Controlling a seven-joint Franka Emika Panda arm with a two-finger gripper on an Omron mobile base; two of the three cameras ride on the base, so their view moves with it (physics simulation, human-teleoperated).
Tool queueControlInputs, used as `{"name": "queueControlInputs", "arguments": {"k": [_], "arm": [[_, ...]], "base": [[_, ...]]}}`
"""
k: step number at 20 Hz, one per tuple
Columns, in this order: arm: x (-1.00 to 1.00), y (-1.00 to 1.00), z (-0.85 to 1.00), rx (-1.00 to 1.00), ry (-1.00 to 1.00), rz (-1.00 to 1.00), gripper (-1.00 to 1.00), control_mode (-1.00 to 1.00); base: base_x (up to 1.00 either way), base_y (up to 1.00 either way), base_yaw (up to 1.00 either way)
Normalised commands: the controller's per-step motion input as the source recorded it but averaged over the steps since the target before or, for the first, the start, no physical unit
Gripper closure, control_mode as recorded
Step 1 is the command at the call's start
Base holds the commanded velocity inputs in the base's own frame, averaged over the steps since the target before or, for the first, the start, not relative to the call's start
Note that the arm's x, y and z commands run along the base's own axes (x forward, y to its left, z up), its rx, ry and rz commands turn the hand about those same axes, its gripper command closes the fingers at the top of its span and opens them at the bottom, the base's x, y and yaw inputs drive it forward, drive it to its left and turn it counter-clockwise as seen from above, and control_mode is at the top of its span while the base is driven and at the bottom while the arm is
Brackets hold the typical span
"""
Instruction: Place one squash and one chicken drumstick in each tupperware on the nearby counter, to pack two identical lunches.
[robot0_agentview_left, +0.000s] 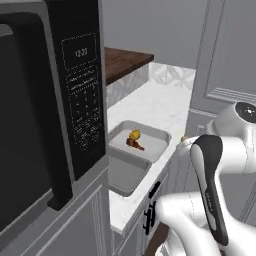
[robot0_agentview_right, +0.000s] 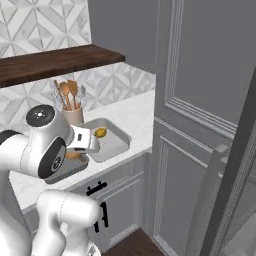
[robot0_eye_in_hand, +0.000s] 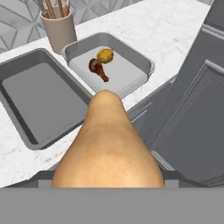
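Observation:
A large tan squash (robot0_eye_in_hand: 107, 144) sits right in front of the hand camera, gripped by my gripper (robot0_agentview_right: 92, 142), whose fingertips it hides. It hangs over the counter's front edge, near the two grey tupperware. The further tupperware (robot0_eye_in_hand: 140, 65) holds a small yellow squash (robot0_eye_in_hand: 105, 55) and a brown chicken drumstick (robot0_eye_in_hand: 99, 70) side by side. The nearer tupperware (robot0_eye_in_hand: 39, 96) has nothing in it. From the left base view the same filled tupperware (robot0_agentview_left: 162, 135) lies beyond the bare one (robot0_agentview_left: 125, 175).
A beige crock (robot0_eye_in_hand: 58, 29) of wooden utensils stands behind the tupperware on the marble counter (robot0_eye_in_hand: 166, 30). A black microwave (robot0_agentview_left: 45, 100) fills the left side. A tall grey cabinet panel (robot0_agentview_right: 200, 125) rises on the right, and a brown shelf (robot0_agentview_left: 125, 60) hangs above.

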Motion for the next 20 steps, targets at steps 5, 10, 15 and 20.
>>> {"name": "queueControlInputs", "arguments": {"k": [5,10,15,20], "arm": [[0.00,0.00,0.00,0.00,0.00,0.00,1.00,1.00],[0.00,0.00,0.00,0.00,0.00,0.00,1.00,1.00],[0.49,0.78,-0.62,-0.01,0.12,0.27,1.00,-1.00],[0.68,0.97,-0.53,-0.03,0.14,0.14,1.00,-1.00]], "base": [[0.89,0.49,0.61],[0.79,0.53,0.63],[0.14,0.17,0.11],[0.00,0.00,0.00]]}}
